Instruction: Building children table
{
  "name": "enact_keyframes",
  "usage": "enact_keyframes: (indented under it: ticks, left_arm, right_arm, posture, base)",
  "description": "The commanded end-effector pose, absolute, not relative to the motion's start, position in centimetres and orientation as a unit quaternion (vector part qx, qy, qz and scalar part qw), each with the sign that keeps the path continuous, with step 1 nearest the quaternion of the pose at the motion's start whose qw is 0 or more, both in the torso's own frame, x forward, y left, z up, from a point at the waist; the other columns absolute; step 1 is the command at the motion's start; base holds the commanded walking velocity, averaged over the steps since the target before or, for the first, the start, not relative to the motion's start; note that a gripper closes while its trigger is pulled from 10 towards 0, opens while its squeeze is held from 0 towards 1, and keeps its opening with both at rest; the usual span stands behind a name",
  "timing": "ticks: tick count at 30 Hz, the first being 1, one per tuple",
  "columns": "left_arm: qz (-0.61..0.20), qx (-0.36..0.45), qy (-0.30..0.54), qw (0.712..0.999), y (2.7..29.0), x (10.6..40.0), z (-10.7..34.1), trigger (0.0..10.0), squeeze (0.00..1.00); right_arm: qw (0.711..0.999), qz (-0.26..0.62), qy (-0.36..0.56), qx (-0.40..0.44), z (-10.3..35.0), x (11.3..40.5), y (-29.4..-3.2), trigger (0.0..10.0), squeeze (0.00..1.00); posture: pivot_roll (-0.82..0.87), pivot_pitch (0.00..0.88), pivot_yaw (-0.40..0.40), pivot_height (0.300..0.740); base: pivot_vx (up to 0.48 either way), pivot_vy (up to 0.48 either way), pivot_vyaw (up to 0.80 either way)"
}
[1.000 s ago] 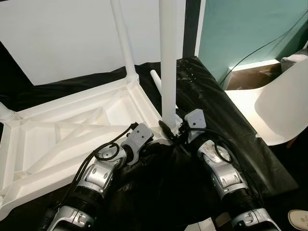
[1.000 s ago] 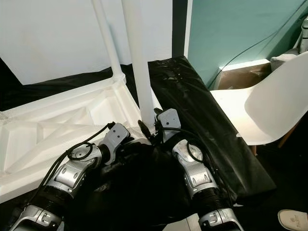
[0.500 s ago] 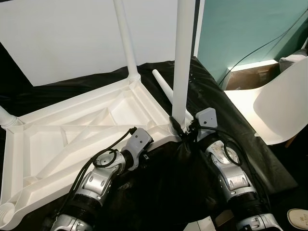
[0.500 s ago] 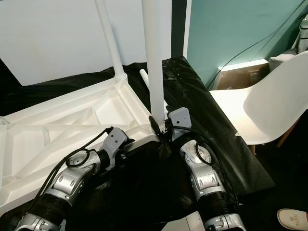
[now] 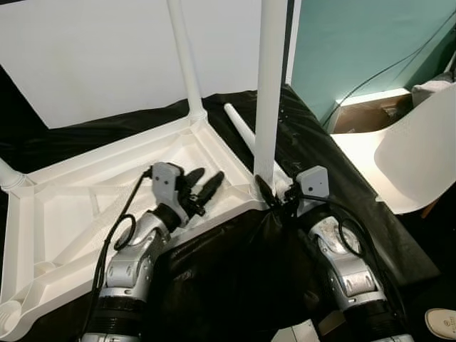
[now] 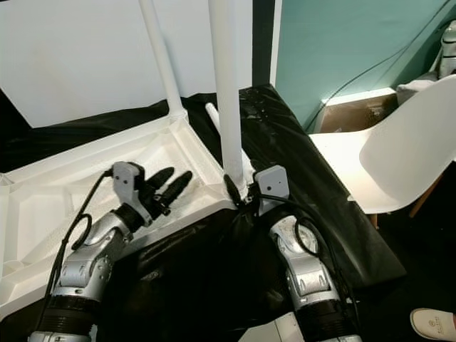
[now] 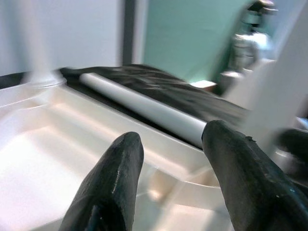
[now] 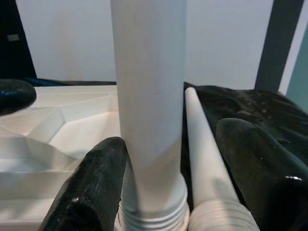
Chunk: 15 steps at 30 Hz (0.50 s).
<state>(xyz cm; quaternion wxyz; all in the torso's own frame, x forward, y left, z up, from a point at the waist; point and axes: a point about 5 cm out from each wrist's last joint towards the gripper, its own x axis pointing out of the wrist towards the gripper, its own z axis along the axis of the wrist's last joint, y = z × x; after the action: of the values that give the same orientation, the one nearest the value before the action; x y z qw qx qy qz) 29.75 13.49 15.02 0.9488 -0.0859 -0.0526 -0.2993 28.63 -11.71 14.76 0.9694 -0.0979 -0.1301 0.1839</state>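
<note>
One arm lifted, left gripper (image 5: 203, 187) raised over tabletop (image 5: 78, 206)

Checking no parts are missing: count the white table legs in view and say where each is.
4: far-corner leg upright; near leg upright at the right pincer; left-corner leg, cropped; loose leg lying on the black sheet.

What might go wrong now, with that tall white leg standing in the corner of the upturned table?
The upright leg may not be fully screwed in; if the right gripper at its base lets go, it could lean or topple. The spare leg lies loose on the black sheet beside the upturned table and could roll off. The left gripper, open over the tabletop, steadies nothing.
</note>
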Motion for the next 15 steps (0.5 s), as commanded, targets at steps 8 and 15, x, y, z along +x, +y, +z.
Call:
enact_keyframes:
  ticks: [8,15]
  left_arm:
    - [-0.164,-0.085,-0.046,0.982,15.7,29.1,13.7,10.0,0.00]
    - [-0.104,-0.082,-0.087,0.987,16.2,26.5,14.2,10.0,0.00]
  right_arm:
    - [0.977,0.127,-0.140,-0.103,15.5,28.0,-13.7,10.0,0.00]
    - [0.982,0.096,-0.134,-0.094,15.8,27.0,-15.0,10.0,0.00]
  posture:
    - [-0.06,0.000,0.071,0.740]
    - [-0.05,0.000,0.065,0.740]
  base:
    - [0.000,0.000,0.00]
    - [0.000,0.000,0.00]
